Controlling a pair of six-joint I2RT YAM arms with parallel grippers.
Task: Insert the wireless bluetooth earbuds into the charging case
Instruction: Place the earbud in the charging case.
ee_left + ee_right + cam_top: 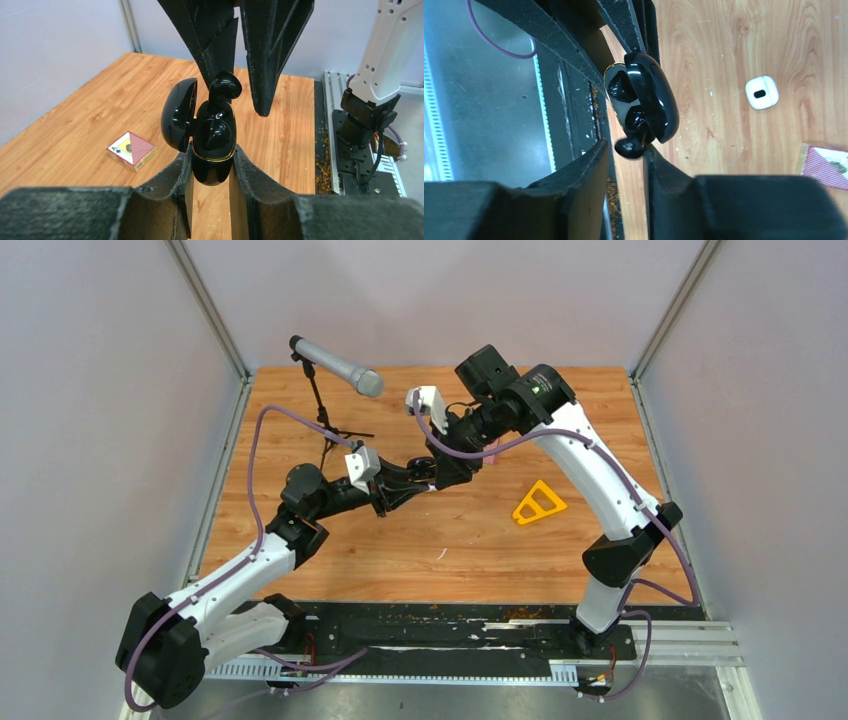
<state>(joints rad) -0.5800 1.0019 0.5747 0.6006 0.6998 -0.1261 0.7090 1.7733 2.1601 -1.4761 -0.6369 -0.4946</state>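
A black earbud [225, 87] stands tilted at the top of the open charging case [212, 167]. Its stem is down in the case and its head is clear of the rim. A second black earbud [217, 132] sits seated in the case below it, and the lid [178, 115] hangs open to one side. The case is held in the air over the middle of the table.

Under the case lies a wood-grain table [400, 550], closed in by plain pale walls [100, 390]. A metal rail [690, 640] runs along the table's near edge, with brown crumbs [326, 160] beside it. On the wood near the case lie a small card box [131, 149] and a small white pod [762, 92] with a dark slot. Farther from the case are a yellow triangle [538, 503] and a microphone [335, 365] on a stand. The print on the card box is too small to read.

The left gripper [212, 152] is clamped on the case's lower body, one finger on each side. The right gripper [626, 150] brackets the upper earbud with its jaws narrowly apart. One finger touches the bud, and a thin gap seems to show at the other. Whether it truly grips the bud cannot be told.
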